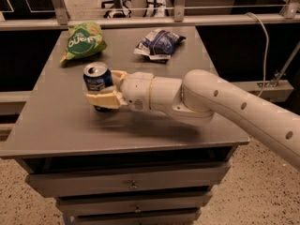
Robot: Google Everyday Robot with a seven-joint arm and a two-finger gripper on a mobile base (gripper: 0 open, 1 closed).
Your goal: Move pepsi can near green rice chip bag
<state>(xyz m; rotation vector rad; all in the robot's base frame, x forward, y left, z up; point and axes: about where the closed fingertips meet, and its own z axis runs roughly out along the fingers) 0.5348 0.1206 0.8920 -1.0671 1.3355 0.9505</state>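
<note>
The pepsi can point(97, 81) is dark blue with a silver top and stands upright at the left middle of the grey table point(70, 125). My gripper point(104, 87) reaches in from the right and is shut on the can, one cream finger point(104, 99) in front of it and one behind. The green rice chip bag point(84, 42) lies at the table's far left corner, a short way behind the can.
A blue and white snack bag point(158, 43) lies at the far middle of the table. My white arm point(225, 107) spans the table's right half. A rail point(140, 20) runs behind the table; drawers point(133, 184) sit below its front edge.
</note>
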